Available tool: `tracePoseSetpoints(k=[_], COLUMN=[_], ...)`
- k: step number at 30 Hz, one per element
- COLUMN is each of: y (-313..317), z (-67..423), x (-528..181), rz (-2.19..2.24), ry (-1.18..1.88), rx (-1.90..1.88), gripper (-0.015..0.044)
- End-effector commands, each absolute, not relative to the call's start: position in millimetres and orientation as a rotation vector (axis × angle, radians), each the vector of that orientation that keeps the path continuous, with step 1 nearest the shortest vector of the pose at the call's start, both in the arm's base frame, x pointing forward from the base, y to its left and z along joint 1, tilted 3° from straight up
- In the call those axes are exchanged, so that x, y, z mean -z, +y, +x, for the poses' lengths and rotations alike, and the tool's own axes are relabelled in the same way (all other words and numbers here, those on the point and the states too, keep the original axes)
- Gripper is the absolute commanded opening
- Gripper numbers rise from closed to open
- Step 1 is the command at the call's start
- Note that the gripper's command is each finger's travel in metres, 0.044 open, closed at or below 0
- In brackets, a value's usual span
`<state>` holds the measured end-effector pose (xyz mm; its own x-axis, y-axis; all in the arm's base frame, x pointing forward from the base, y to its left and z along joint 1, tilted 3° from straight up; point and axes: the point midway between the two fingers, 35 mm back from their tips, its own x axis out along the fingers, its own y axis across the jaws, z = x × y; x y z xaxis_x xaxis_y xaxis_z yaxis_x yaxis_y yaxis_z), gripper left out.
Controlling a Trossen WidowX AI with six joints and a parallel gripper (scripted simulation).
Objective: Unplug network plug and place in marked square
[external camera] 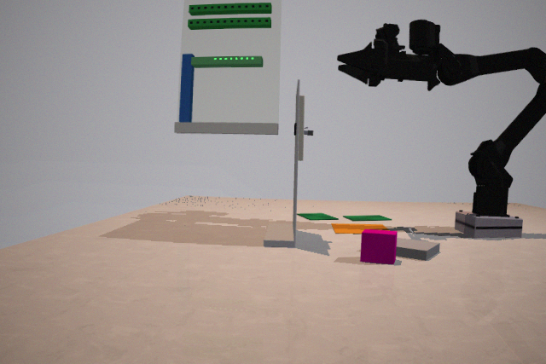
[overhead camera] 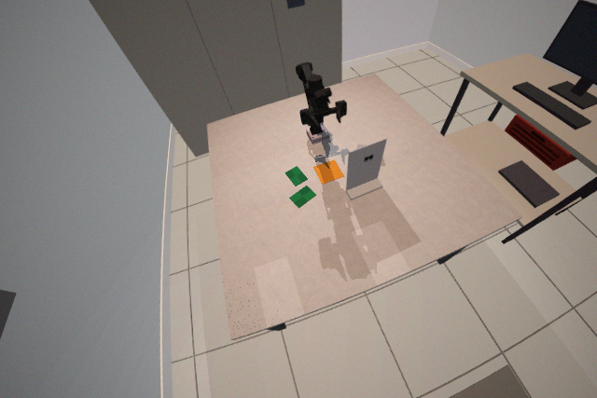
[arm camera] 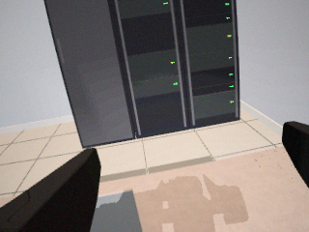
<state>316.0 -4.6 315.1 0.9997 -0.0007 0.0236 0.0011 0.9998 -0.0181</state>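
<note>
The grey upright panel (overhead camera: 365, 171) (external camera: 295, 183) stands on the table, edge-on in the exterior view. The small network plug (external camera: 308, 132) sticks out of its socket on the side facing the arm; in the top view only the dark sockets (overhead camera: 368, 157) show. An orange marked square (overhead camera: 328, 172) (external camera: 359, 228) lies on the table between the panel and the arm's base. My gripper (overhead camera: 340, 115) (external camera: 340, 63) (arm camera: 191, 145) is open and empty. It hangs level, well above the plug and a little back from the panel.
Two green squares (overhead camera: 296, 175) (overhead camera: 302, 196) (external camera: 317, 216) (external camera: 367, 217) lie beside the orange one. A magenta cube (external camera: 378, 246) and a flat grey block (external camera: 416, 248) sit near the panel's foot. A tall server rack (arm camera: 168, 45) and a desk (overhead camera: 530, 80) stand off the table.
</note>
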Motion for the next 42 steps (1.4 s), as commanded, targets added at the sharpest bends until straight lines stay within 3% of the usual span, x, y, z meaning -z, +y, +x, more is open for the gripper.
tracePoseSetpoints(k=[1, 10, 42], y=[-4.2, 15.8, 80.9], z=[315.9, 311.8, 263.3], x=[-314.5, -283.5, -169.9], rz=[-0.012, 0.28, 1.353], ry=[-0.023, 0.0, 0.282], rx=[-0.001, -0.079, -0.278], gripper=[0.0374, 0.0156, 0.0156])
